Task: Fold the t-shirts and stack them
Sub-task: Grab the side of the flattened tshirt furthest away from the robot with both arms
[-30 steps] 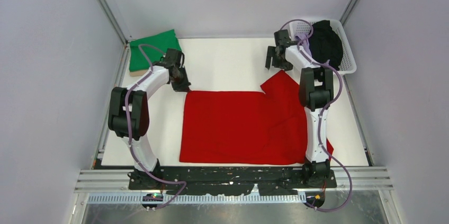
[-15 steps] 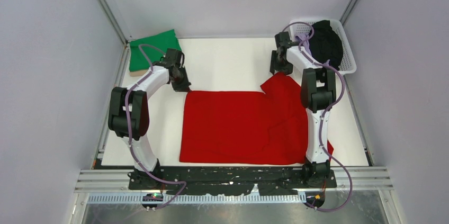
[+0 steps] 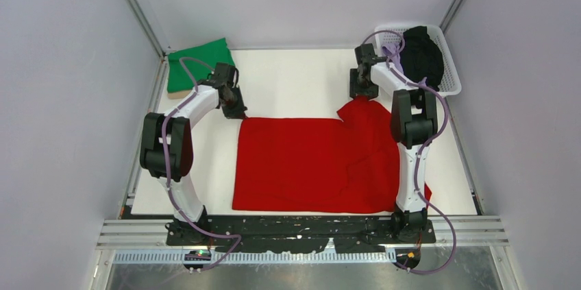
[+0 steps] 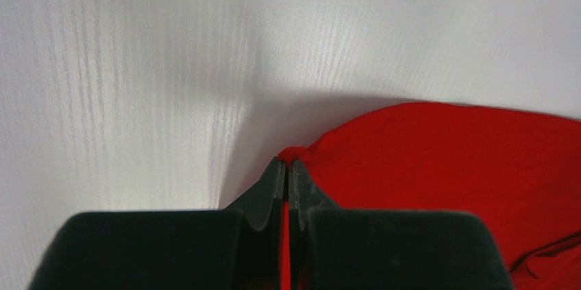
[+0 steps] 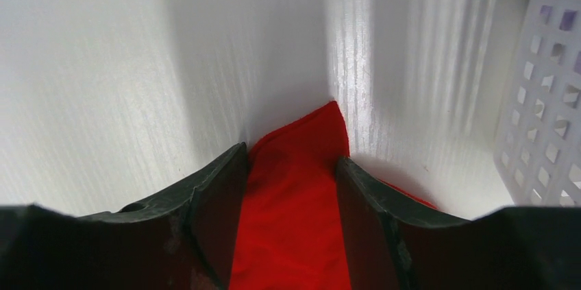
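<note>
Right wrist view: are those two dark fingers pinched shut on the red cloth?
No, the right gripper stands open, and a corner of the red t-shirt lies unclamped between its fingers.

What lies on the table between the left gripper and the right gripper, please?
Only bare white table, just beyond the red shirt's far edge; the top view shows it.

White tabletop (image 3: 294, 84) between pale grey walls (image 3: 62, 98), aluminium corner posts (image 3: 136, 9).
</note>
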